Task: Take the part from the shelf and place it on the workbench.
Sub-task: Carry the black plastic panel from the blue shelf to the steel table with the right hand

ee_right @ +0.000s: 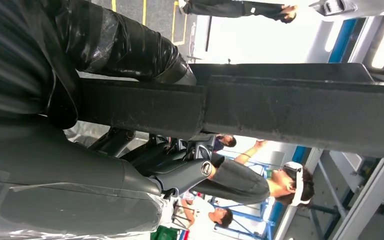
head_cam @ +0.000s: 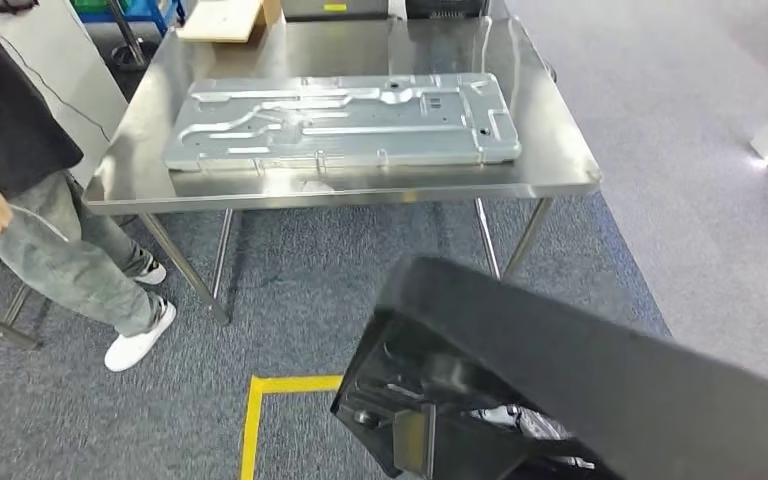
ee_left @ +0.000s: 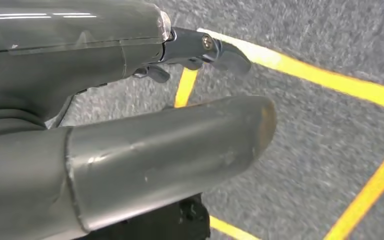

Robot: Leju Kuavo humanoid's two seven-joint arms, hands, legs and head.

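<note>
Part (ee_right: 260, 107), black, is gripped by the right hand (ee_right: 130, 135) at lower right; left hand (ee_left: 145, 115) hangs spread, empty; bench (head_cam: 550, 150) above.

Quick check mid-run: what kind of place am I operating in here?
Most likely a factory or workshop test area: a stainless steel workbench holding a stamped grey sheet-metal panel, yellow tape lines marked on grey carpet, and a person standing beside it.

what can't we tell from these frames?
- Head view: the black part runs off the lower and right edges and hides the right hand beneath it.
- Right wrist view: the right hand is pressed to the part; the part's shape is unclear.
- Left wrist view: the left hand is close and blurred; part of the floor beyond it is hidden.
- Head view: the person is cut by the left edge.
</note>
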